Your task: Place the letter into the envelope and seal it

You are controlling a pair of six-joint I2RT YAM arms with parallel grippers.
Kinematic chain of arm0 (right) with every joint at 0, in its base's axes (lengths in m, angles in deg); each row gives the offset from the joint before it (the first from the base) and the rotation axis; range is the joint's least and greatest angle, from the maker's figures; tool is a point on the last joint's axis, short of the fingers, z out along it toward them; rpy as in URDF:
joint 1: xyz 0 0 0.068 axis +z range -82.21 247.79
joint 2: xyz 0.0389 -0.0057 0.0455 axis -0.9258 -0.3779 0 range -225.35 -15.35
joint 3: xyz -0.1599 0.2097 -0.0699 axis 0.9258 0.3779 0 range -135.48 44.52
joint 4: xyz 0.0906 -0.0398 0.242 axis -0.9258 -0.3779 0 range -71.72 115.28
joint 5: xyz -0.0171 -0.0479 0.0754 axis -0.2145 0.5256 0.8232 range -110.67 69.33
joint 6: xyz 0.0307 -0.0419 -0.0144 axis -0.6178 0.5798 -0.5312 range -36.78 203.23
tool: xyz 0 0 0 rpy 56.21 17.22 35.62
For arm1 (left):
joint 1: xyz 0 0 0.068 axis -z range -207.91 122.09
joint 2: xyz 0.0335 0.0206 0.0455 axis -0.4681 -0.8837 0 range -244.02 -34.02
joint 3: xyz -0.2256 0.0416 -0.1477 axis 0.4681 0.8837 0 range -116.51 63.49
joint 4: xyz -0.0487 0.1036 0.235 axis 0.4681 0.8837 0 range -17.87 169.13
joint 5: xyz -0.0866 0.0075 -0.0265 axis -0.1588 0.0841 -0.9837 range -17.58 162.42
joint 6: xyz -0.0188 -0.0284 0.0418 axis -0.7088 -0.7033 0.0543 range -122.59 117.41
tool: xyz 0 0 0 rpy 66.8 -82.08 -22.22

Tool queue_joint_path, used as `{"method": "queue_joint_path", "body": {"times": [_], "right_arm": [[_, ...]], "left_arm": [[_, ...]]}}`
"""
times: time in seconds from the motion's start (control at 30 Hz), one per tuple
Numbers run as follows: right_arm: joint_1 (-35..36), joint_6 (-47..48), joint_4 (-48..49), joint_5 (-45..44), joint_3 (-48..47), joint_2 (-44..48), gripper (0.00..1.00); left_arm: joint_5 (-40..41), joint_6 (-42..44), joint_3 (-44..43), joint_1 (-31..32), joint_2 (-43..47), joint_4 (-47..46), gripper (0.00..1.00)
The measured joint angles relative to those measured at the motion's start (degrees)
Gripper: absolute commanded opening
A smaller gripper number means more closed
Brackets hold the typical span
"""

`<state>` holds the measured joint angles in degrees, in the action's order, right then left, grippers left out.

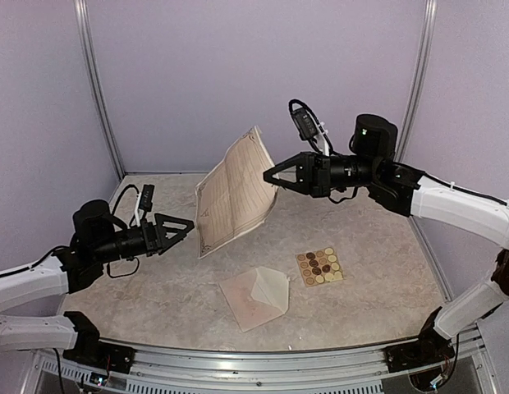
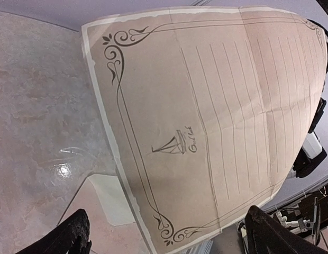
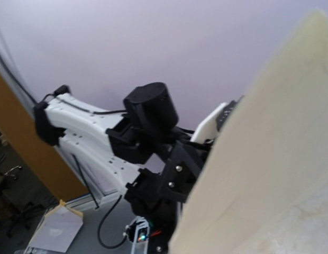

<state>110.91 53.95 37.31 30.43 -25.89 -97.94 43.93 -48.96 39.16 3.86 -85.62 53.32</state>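
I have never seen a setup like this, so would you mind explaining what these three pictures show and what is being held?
These are two robot arms bolted at the near edge of a table, each ending in a two-finger gripper. The wide picture comes from a fixed camera above and behind them; the other two come from a camera on each wrist. The right gripper is shut on one edge of the letter, a tan lined sheet with a printed border, holding it up at a tilt. The left gripper is open beside the sheet, holding nothing; its camera sees the printed face. The right wrist camera sees the pale sheet on its right side, blurred and close up. On the table lie the envelope and a card of round stickers.
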Motion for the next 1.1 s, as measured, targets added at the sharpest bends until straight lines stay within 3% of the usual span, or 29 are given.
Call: {"method": "queue_joint_path", "body": {"times": [0.2, 0.27, 0.37, 0.57, 0.77, 0.87, 1.0, 1.1], "right_arm": [[0.4, -0.5, 2.4, 2.5, 1.3, 1.0, 0.00], [0.4, -0.6, 2.8, 2.9, 1.6, 1.2, 0.00], [0.5, -0.7, 2.9, 3.0, 2.1, 1.8, 0.00], [0.6, -0.6, 2.8, 2.4, 2.7, 2.7, 0.00], [0.6, 0.9, -0.3, -1.6, 2.7, 2.7, 0.00], [0.7, 1.9, -3.4, -4.9, 2.6, 2.7, 0.00], [1.4, 2.5, -6.1, -8.1, 2.4, 2.5, 0.33], [3.8, 3.5, -7.3, -10.0, 0.6, 1.7, 0.50]], "left_arm": [[-1.0, -1.2, -2.2, 2.6, -2.3, -4.5, 0.92], [-1.2, -1.6, -2.4, 2.9, -2.6, -5.8, 0.81], [-1.3, -2.5, -2.4, 3.1, -2.7, -7.4, 0.56], [-0.9, -4.3, -2.0, 3.1, -1.8, -9.7, 0.21], [0.0, -5.2, -0.7, 3.1, -0.3, -11.4, 0.00], [0.5, -5.6, -0.4, 3.1, -0.2, -11.8, 0.00], [1.3, -5.7, -0.3, 3.5, -0.2, -11.8, 0.00], [2.2, -5.5, -0.3, 4.4, -0.3, -11.9, 0.00]]}}
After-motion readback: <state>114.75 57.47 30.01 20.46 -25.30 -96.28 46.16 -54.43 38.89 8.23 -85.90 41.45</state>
